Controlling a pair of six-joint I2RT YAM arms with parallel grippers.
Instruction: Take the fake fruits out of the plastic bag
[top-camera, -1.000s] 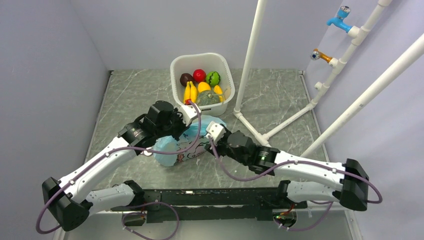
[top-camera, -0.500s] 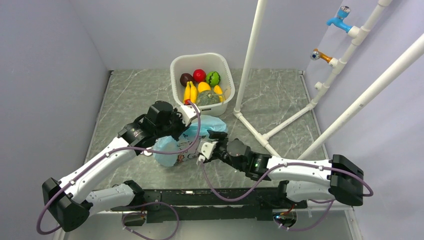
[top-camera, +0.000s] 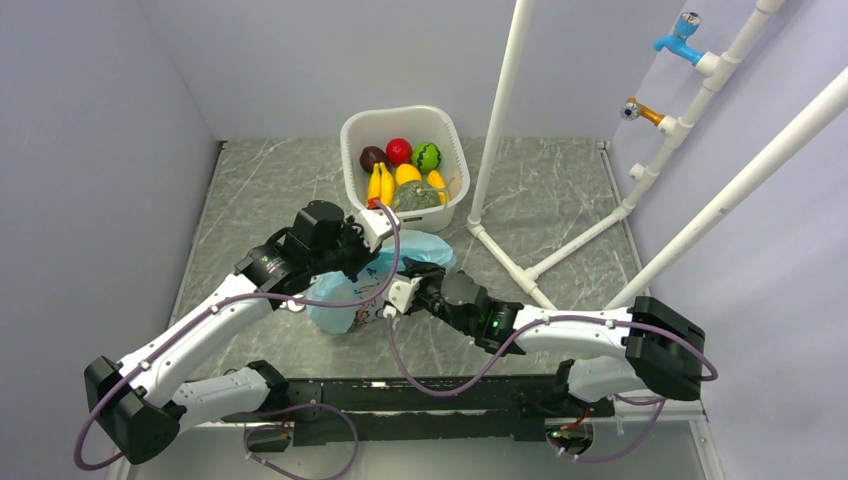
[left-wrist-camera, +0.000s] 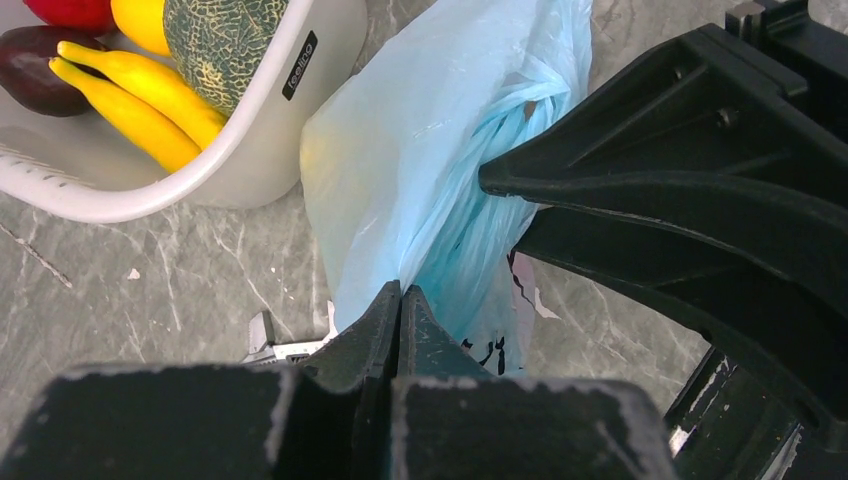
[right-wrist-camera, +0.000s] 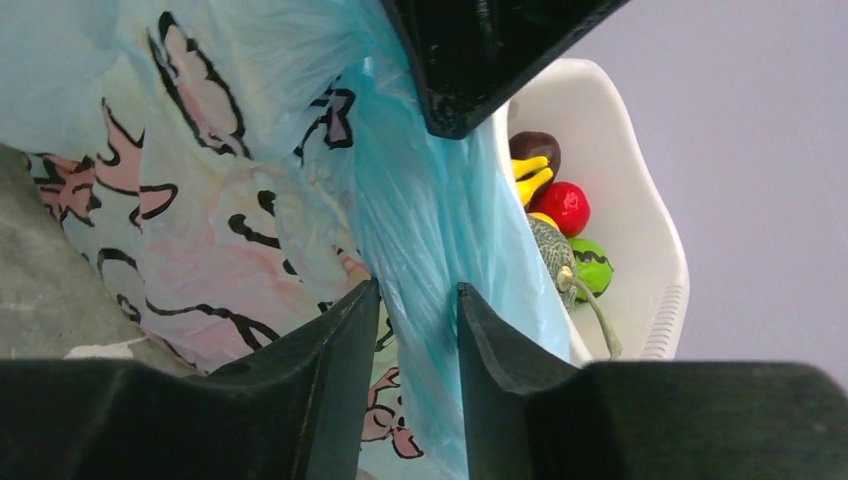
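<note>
The light-blue plastic bag (top-camera: 345, 300) with a cartoon print lies on the table in front of the white basket (top-camera: 350, 130). My left gripper (top-camera: 383, 262) is shut on a fold of the bag's film (left-wrist-camera: 430, 150) and holds it pulled up. My right gripper (top-camera: 400, 280) is open, its jaws on either side of a bunched strip of the bag (right-wrist-camera: 420, 240). What is inside the bag is hidden. In the basket lie yellow bananas (top-camera: 380, 185), a red apple (top-camera: 399, 150) and a yellow round fruit (top-camera: 407, 173).
The basket also holds a dark maroon ball (top-camera: 372, 157), a green striped ball (top-camera: 427, 156) and a grey-green melon (top-camera: 415, 197). A white pipe frame (top-camera: 495, 130) stands to the right of the basket. Walls close the left, back and right.
My right arm has shifted its gripper a little to the left and turned it at the bag's gathered top. The left gripper has held still on the bag.
</note>
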